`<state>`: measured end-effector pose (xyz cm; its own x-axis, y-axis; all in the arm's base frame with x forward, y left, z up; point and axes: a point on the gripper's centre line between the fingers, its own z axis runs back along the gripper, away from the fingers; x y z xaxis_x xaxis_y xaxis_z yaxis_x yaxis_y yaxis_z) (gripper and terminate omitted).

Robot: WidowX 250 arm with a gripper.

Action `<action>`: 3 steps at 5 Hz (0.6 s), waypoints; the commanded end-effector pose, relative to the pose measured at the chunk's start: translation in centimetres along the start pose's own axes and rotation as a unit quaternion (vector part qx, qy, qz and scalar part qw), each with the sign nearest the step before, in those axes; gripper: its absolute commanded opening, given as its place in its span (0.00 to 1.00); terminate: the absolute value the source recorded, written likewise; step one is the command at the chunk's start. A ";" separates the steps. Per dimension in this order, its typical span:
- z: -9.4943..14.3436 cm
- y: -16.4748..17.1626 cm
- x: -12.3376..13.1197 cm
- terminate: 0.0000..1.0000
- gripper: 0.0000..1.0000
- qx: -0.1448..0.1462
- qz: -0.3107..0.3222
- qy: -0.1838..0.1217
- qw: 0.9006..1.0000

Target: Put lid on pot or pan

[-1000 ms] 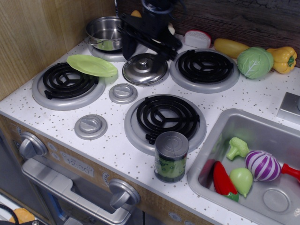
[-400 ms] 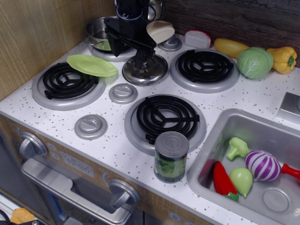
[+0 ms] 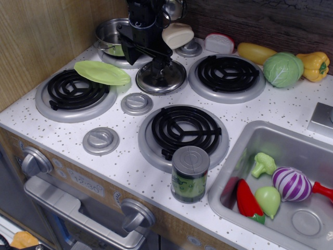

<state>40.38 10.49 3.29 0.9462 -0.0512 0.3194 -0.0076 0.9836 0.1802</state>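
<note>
Claw (image 3: 160,66) now down on lid (image 3: 161,77) knob, lower than a second ago; jaws seemingly clamped on it. Lid unlifted; pot (image 3: 112,36) up-left behind claw. Grasp nearly set.

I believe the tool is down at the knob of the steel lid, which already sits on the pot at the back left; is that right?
Not quite. The tool is down at the knob of the lid, but the lid is not on the pot. It lies flat on the white countertop between the burners, and the pot at the back left stands uncovered. The observation.image view shows this.
</note>
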 end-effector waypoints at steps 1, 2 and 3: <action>0.5 -0.1 1.9 0.00 1.00 -0.009 -0.013 -0.035 0.999; 0.2 -0.3 2.1 0.00 1.00 -0.017 -0.015 -0.036 0.999; 0.2 -0.4 2.5 0.00 1.00 -0.024 -0.020 -0.038 0.999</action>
<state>41.96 9.65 2.35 0.9383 -0.0748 0.3375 0.0338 0.9915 0.1258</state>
